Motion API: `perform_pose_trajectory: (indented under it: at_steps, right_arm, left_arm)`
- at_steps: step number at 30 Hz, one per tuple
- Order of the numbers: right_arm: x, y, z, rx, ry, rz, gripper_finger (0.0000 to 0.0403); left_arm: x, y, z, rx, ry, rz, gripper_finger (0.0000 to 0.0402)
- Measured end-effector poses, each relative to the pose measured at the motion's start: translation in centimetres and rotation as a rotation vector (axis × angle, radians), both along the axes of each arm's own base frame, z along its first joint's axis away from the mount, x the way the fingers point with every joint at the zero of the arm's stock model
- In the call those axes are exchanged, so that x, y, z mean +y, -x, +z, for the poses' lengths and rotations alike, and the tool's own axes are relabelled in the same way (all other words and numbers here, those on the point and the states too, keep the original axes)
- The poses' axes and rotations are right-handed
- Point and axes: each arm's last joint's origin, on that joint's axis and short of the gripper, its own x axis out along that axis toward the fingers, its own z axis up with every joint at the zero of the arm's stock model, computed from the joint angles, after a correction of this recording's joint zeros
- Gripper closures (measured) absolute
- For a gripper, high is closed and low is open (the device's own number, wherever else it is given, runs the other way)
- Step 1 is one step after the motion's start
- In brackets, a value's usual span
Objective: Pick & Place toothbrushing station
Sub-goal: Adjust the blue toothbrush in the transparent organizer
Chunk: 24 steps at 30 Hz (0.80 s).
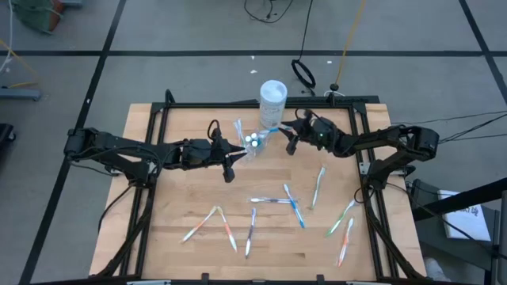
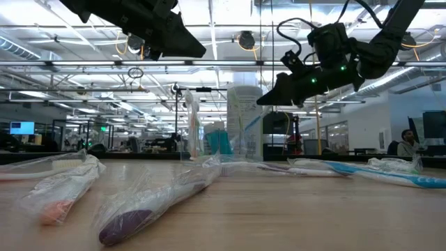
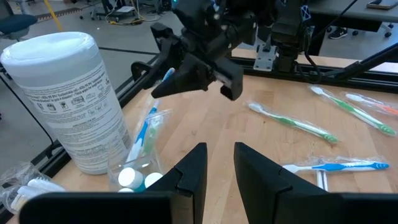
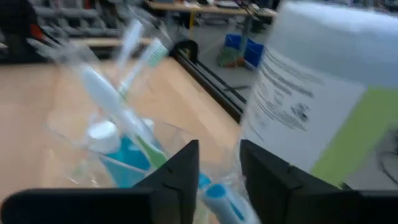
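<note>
Hovering over the far middle of the table, both grippers crowd the clear cup (image 1: 252,145), which stands just beside the white tub (image 1: 272,100) and already holds teal paste tubes (image 3: 132,179) and at least one brush. The right gripper (image 1: 290,139) hangs to the right of the cup, and a blue brush (image 3: 144,132) slants from the cup up toward its fingers; whether those fingers pinch the handle cannot be told from the overhead or left wrist views. In its own wrist view the two dark fingers (image 4: 180,171) show a narrow gap between them, with nothing plainly clamped in it. The left gripper (image 1: 230,163) waits just on the left side of the cup, fingers a little apart and empty, probably parked close so it can steady the cup if a brush tips it. Many brushes remain loose on the wood: a green one (image 1: 318,187), a blue one (image 1: 295,205), an orange one (image 1: 227,229), some in clear wrappers, like the purple one (image 2: 157,209) lying near the low camera. So the job looks barely started, with most of the picking left. The cup is light and top-heavy with long handles, so a careless nudge could topple it against the tub.
</note>
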Motion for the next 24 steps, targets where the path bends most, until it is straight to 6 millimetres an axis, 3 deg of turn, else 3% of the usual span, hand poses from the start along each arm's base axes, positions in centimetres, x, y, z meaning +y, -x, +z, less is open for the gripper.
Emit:
perform_pose_trajectory:
  at_steps: [8,13,17,24]
  right_arm:
    - [0.0,0.0,0.0,-0.002,0.005,0.007,0.0393]
    - [0.4,-0.3,1.0,-0.101,0.032,0.027,0.0388]
    - [1.2,-1.5,2.1,-0.088,0.138,0.159,0.0398]
    - [1.7,-5.0,5.3,0.177,0.23,0.269,0.0397]
  left_arm:
    - [0.0,0.0,0.0,0.0,0.0,0.0,0.0314]
    - [0.0,0.0,0.0,0.0,-0.009,-0.002,0.0314]
    - [0.0,0.0,0.0,0.003,-0.017,-0.005,0.0314]
    - [0.0,0.0,0.0,0.015,-0.053,-0.017,0.0314]
